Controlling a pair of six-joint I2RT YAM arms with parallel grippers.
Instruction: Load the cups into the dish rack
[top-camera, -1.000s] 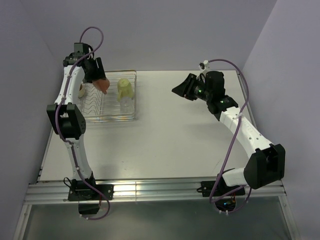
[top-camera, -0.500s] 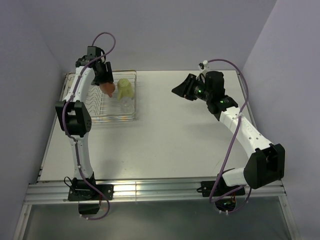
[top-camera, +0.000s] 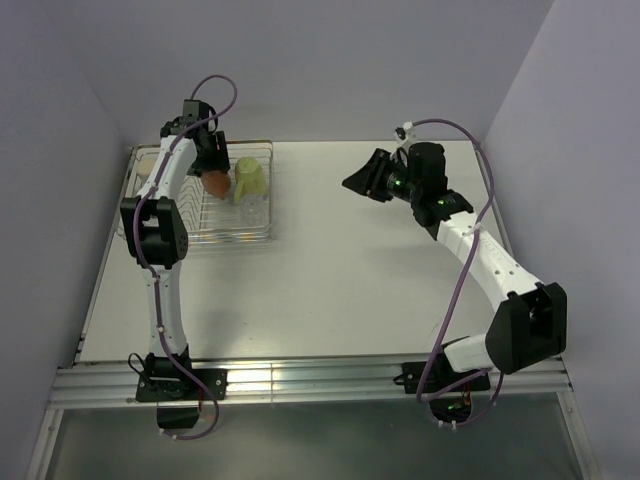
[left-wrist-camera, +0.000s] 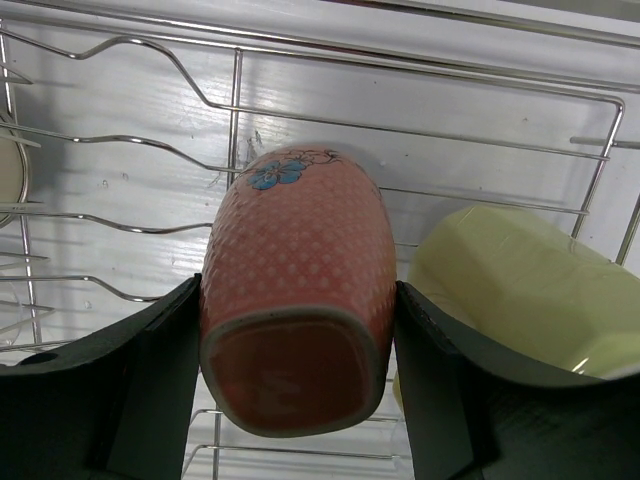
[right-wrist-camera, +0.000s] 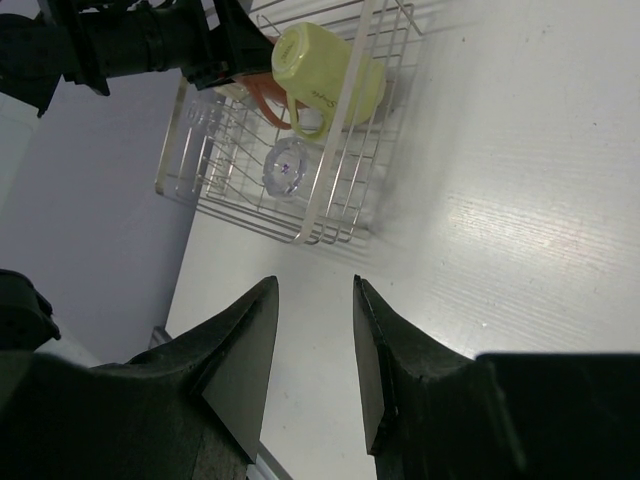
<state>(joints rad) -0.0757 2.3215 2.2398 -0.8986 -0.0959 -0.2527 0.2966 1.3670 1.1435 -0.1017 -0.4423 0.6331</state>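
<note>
Three walls of pale lilac (top-camera: 330, 60) close in my white, wood-grained table (top-camera: 350, 290), and a ribbed aluminium rail (top-camera: 320, 378) runs along its near edge where both arm bases are bolted. From my station I see the silver wire dish rack (top-camera: 271, 195) sitting flat at the far left corner of the table. The left gripper (left-wrist-camera: 295, 385) is over the rack with its black fingers (left-wrist-camera: 150, 380) clamped on the orange-salmon mug (left-wrist-camera: 295, 280), which is dotted and carries a small blue flower; its base faces the wrist camera and its mouth points down at the wires. Just beside it on the right, the pale yellow-green mug (right-wrist-camera: 325, 85) lies inside the rack, and a clear glass (right-wrist-camera: 287, 167) rests on the wires nearer me. Whether the salmon mug touches the rack I cannot tell. The right gripper (right-wrist-camera: 314, 290) hangs above the far middle of the table, well apart from the rack, fingers spread with nothing between them.
</note>
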